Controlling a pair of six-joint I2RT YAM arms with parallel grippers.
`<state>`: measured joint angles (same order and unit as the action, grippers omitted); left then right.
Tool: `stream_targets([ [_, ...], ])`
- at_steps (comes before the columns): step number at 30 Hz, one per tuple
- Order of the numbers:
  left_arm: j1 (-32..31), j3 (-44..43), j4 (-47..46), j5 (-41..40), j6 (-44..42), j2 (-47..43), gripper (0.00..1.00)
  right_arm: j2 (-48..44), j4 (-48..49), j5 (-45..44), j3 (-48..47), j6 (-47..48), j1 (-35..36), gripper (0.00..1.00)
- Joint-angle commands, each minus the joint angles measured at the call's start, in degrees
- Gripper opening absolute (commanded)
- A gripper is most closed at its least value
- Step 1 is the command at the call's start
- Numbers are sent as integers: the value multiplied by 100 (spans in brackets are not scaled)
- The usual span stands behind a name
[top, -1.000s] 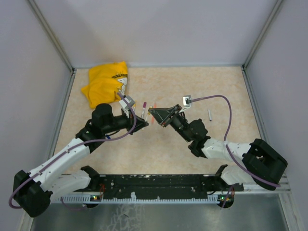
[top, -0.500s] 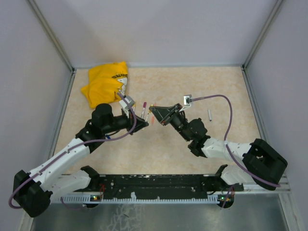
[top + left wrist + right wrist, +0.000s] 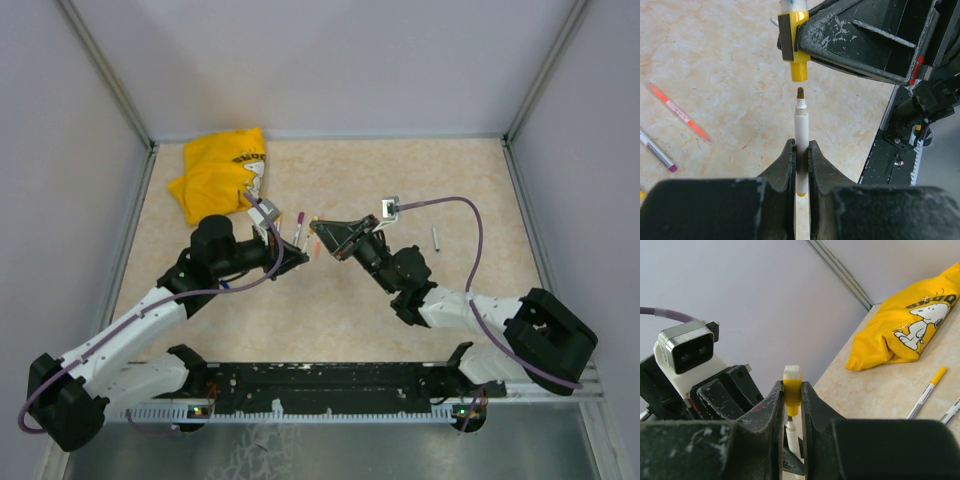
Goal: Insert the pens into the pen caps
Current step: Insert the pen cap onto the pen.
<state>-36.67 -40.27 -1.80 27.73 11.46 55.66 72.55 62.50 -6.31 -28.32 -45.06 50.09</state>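
We've got yellow cloth (image 3: 220,175) on worktop (image 3: 450,180), well apart from left end effector (image 3: 800,147). That one's clamped on white pen (image 3: 801,125). Right end effector (image 3: 792,387) clamped on yellow cap (image 3: 799,70) straight ahead. Pen tip just short of cap mouth, not touching.

Yellow cap (image 3: 791,389) in end effector (image 3: 791,392), pen (image 3: 790,434) below

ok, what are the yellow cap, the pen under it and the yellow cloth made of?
The cap looks like moulded plastic: opaque yellow, smooth, with a slight sheen.
The pen probably has a plastic barrel, white and smooth. Its brownish tip looks fibrous, likely felt.
The cloth is fabric: matte, with soft folds and a printed cartoon dog.
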Motion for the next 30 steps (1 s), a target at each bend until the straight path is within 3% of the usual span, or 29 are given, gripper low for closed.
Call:
stream_targets([
  [1, -25, -13, -207, 106, -83, -46, 0, -4, 519, -51, -258, 57, -25, 0],
  [30, -25, -3, -188, 6, -92, -79, 0, 95, 585, 301, 1, -193, -23, 0],
])
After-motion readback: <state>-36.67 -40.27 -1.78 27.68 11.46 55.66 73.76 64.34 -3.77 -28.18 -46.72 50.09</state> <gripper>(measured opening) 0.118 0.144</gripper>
